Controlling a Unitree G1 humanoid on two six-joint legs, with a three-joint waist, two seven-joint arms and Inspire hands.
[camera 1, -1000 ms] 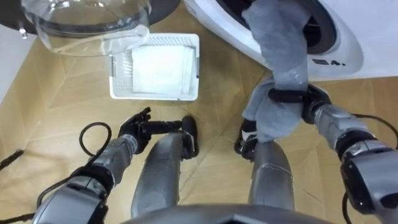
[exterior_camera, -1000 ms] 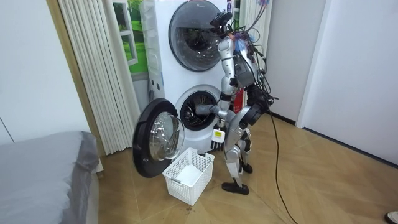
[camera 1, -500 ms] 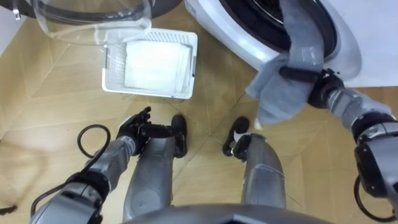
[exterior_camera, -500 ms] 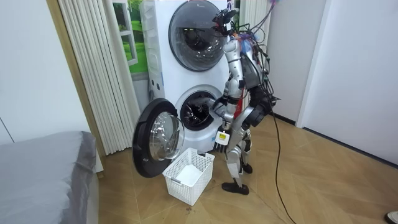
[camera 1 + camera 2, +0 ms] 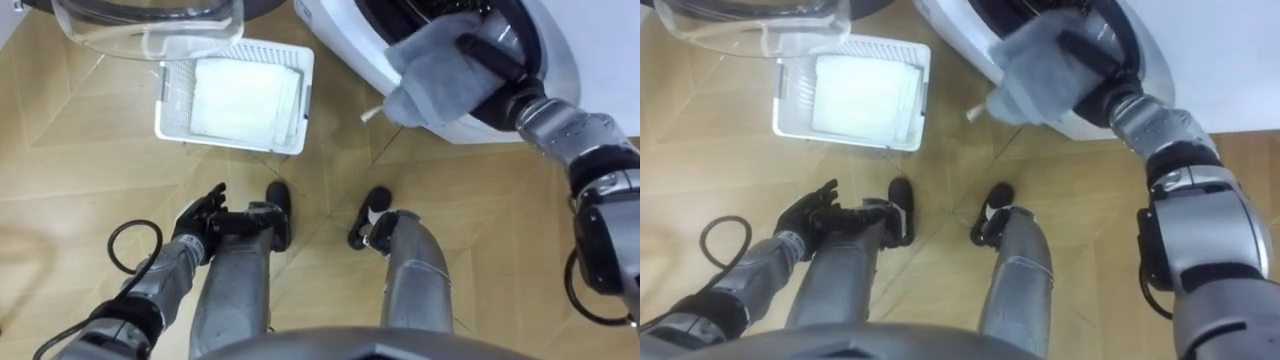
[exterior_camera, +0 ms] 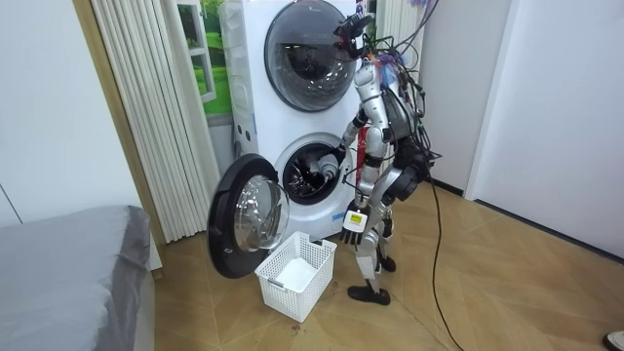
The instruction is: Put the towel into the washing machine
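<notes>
the right hand [image 5: 497, 62] has its fingers [image 5: 478, 48] curled over a fold of the grey towel [image 5: 432, 78], pinching it at the mouth of the washing machine [image 5: 345, 45]. the towel is bunched just below and to the left of those fingers. it lies over the lower white rim of the round opening, and its upper part lies against the dark drum [image 5: 400, 15] beside the fingers.

further left of the fingers, on the wooden floor [image 5: 80, 170], sits a white basket [image 5: 163, 110] holding a folded white cloth [image 5: 240, 95]. the machine's open glass door [image 5: 150, 25] hangs over the basket's far edge.

well below and to the left, the left hand [image 5: 200, 214] hangs beside the robot's left leg. its fingers are spread and loose, holding nothing.

in the room view the robot stands upright facing the lower machine, 1 arm reaching to its opening, with the basket on the floor just beside its feet. a 2nd machine [image 6: 307, 54] is stacked above the 1st.
</notes>
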